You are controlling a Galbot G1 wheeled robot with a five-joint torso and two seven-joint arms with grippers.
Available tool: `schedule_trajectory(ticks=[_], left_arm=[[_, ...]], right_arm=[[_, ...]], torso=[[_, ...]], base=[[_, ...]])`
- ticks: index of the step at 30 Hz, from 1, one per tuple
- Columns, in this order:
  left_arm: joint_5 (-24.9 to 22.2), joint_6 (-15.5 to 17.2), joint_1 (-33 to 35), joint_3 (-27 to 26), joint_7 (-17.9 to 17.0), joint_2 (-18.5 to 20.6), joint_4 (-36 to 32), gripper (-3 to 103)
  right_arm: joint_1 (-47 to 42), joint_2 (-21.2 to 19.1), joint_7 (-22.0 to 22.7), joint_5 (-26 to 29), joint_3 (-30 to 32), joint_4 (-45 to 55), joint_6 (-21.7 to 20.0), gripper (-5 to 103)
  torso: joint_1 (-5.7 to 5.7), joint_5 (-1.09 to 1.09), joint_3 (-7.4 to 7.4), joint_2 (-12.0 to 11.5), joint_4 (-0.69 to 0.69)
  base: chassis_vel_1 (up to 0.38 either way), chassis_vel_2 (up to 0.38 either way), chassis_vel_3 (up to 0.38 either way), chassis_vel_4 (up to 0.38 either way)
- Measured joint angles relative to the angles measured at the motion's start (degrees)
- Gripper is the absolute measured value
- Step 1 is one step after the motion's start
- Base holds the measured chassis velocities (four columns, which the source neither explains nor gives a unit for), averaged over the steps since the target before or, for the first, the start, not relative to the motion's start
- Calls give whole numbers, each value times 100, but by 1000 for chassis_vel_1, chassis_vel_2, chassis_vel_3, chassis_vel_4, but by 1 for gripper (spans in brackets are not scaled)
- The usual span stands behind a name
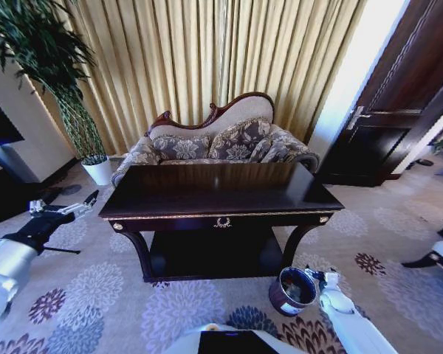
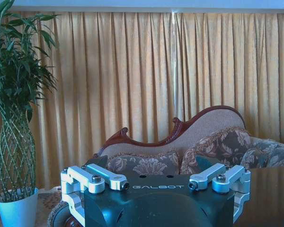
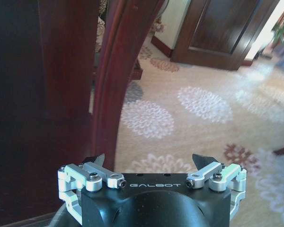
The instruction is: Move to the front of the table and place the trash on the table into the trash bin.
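One table (image 1: 220, 190), one trash bin (image 1: 293, 290) (floor)

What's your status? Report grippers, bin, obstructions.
Left gripper raised off the table, left corner. Right gripper open, low beside trash bin on carpet. Table leg close by right gripper.

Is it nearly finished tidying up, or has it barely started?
Still at work: it is facing the large dark glossy wooden table. In hand: nothing; the right gripper, jaws open and empty, moves low beside the small round dark trash bin on the carpet; the left gripper hangs off the table's left end. Left: what the bin holds is too dark to tell.
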Motion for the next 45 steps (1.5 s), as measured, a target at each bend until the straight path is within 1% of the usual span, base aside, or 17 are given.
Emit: schedule_trajectory(ticks=[2, 3, 4, 5, 7, 8, 10, 12, 14, 15, 19, 21, 23, 26, 32, 34, 45], left_arm=[[-17, -12, -7, -2, -5, -21, -3, 100], [-17, -12, -7, -2, -5, -21, -3, 100], [-34, -21, -7, -18, -5, -31, -4, 100], [-47, -44, -7, -32, -5, -42, -4, 100], [-56, -88, -11, -48, -5, -73, -1, 100], [-56, -88, -11, -48, -5, -73, -1, 100], [-76, -110, -20, -72, 2, -137, -4, 100], [-88, -110, -19, -90, 3, -165, -5, 100], [-142, -129, 12, -192, 34, -277, -9, 100], [-142, -129, 12, -192, 34, -277, -9, 100], [-119, -183, 25, -295, 86, -456, 146, 100], [-124, -184, 34, -322, 86, -475, 159, 100], [-196, -182, 62, -451, 86, -518, 195, 100], [-269, -152, 63, -518, 88, -513, 231, 100], [-273, -121, -16, -428, 106, -419, 315, 100], [-272, -35, -116, -321, 106, -360, 356, 100], [-250, 42, -153, -200, 105, -480, 138, 100]], right_arm=[[-243, -76, -112, 357, 140, 647, -313, 100], [-243, -76, -112, 357, 140, 647, -313, 100], [-412, -125, -169, 637, 244, 1153, -507, 100], [-573, -177, -198, 867, 357, 1668, -602, 100], [-775, -254, -206, 1000, 518, 2304, -603, 100], [-775, -254, -206, 1000, 518, 2304, -603, 100], [-1052, -371, -200, 1190, 757, 3157, -580, 100], [-1123, -400, -190, 1249, 830, 3390, -578, 100], [-1389, -542, -77, 1479, 1102, 4385, -582, 100], [-1389, -542, -77, 1479, 1102, 4385, -582, 100], [-1845, -794, 325, 1834, 1459, 5792, -760, 100], [-1920, -815, 349, 1850, 1509, 5960, -782, 100], [-2260, -838, 382, 1856, 1683, 6696, -827, 100], [-2547, -743, 410, 1847, 1748, 7344, -875, 100], [-2702, -591, 446, 1793, 1705, 7679, -898, 100], [-2768, -523, 456, 1744, 1701, 7748, -897, 100], [-2773, -462, 451, 1545, 1680, 7705, -862, 100]], torso=[[0, -1, 0, 0, 0], [0, -1, 0, 0, 0], [0, -1, 0, 0, -1], [0, -2, 0, 0, 0], [0, -4, 0, 0, 2], [0, -4, 0, 0, 2], [0, -3, 0, 0, 1], [0, -3, 0, 0, -1], [0, -2, 0, 0, 0], [0, -2, 0, 0, 0], [0, -4, 0, 1, 2], [0, -5, -1, 1, 1], [0, -2, 0, 1, 0], [-1, -2, 0, 1, 0], [-1, -3, -1, 1, 0], [-1, -2, 0, 1, -1], [0, -1, 0, 0, 1]], base=[[0, 0, 0, 0], [0, 0, 0, 0], [0, 0, 0, 0], [0, 0, 0, 0], [0, 0, 0, 0], [0, 0, 0, 0], [0, 0, 0, 0], [0, 0, 0, 0], [0, 0, 0, 0], [0, 0, 0, 0], [0, 0, 0, 0], [0, 0, 0, 0], [0, 0, 0, 0], [0, 0, 0, 0], [0, 0, 0, 0], [0, 0, 0, 0], [0, 0, 0, 0]])
